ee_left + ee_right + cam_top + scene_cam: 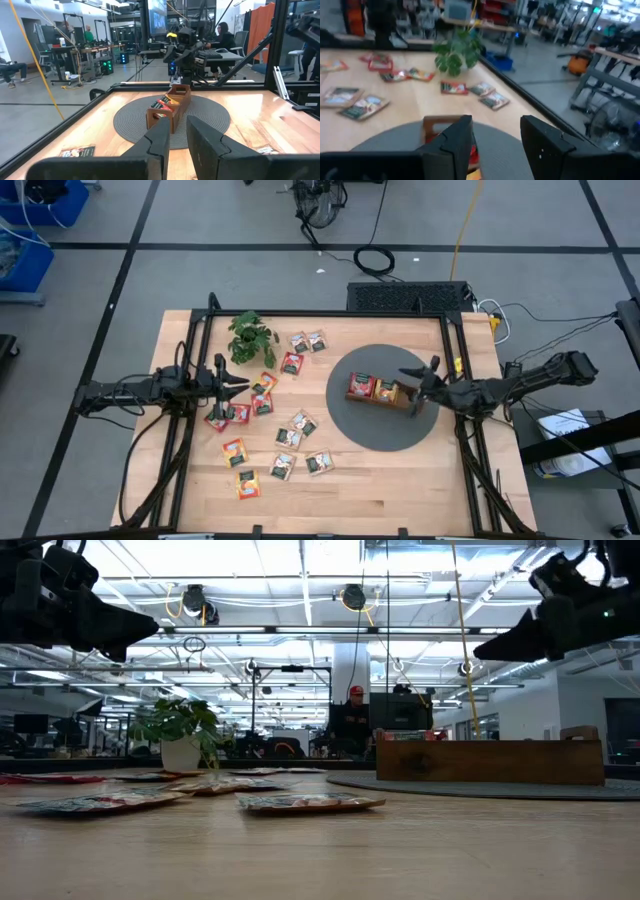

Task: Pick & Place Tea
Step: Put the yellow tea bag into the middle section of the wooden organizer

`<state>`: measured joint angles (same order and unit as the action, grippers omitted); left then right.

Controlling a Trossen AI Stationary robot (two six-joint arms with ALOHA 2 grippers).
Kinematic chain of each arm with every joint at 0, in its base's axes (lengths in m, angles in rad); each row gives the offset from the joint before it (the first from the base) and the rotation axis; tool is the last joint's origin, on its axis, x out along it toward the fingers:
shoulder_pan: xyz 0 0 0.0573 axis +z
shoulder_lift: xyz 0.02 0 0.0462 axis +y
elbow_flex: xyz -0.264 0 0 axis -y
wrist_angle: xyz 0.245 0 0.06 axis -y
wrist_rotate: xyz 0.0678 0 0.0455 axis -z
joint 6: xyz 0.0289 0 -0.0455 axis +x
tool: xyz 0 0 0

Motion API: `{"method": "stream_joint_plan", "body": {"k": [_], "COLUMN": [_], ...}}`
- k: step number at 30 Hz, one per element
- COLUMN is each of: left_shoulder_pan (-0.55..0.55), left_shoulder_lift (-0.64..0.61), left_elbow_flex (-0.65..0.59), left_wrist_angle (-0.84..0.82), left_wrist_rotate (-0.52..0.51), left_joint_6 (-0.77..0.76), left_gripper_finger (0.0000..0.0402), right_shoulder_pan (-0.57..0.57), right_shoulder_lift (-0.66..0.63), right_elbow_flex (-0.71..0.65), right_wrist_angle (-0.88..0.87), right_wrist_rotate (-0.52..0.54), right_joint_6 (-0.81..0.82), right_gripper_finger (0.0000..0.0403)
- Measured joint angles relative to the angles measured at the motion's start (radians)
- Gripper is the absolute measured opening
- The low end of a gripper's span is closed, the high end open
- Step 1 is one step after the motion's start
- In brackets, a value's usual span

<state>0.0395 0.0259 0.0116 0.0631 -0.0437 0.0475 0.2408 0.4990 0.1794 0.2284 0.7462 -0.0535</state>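
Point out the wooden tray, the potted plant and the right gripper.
wooden tray (404, 399): high view, bare end compartment near the right gripper.
potted plant (251, 337): high view, middle of its leaves.
right gripper (424, 387): high view, midway between its open fingertips, over the tray's end.

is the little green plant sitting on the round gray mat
No, the plant stands on bare wood near the table's far edge, apart from the mat.

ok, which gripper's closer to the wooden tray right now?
Right. The right gripper hangs at the wooden tray's right end; the left gripper is far off, over the sachets left of the mat.
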Motion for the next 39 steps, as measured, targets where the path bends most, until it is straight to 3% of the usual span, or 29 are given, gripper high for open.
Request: {"method": "stream_joint_plan", "body": {"k": [6,15,25,32,39], "left_shoulder_pan": [0.0,0.0,0.0,0.0,0.0], "left_shoulder_lift": [0.0,0.0,0.0,0.0,0.0], "left_elbow_flex": [0.0,0.0,0.0,0.0,0.0], "left_wrist_angle": [0.0,0.0,0.0,0.0,0.0], "left_wrist_rotate": [0.0,0.0,0.0,0.0,0.0], "left_joint_6": [0.0,0.0,0.0,0.0,0.0], "left_gripper_finger": [0.0072,0.0072,0.0072,0.0072,0.0072], "right_shoulder_pan": [-0.085,-0.19,-0.242,-0.267,-0.269], "right_shoulder_lift": [-0.163,-0.249,-0.293,-0.273,-0.354], "right_elbow_flex": [-0.049,-0.05,-0.05,-0.041,-0.039], "right_wrist_angle": [-0.031,-0.104,-0.095,0.007,-0.087], "right_wrist_rotate": [-0.173,-0.456,-0.493,-0.721,-0.644], "right_joint_6": [-0.011,0.024,0.036,-0.002,-0.038], "right_gripper_finger": [0.015,0.015,0.015,0.015,0.015]}}
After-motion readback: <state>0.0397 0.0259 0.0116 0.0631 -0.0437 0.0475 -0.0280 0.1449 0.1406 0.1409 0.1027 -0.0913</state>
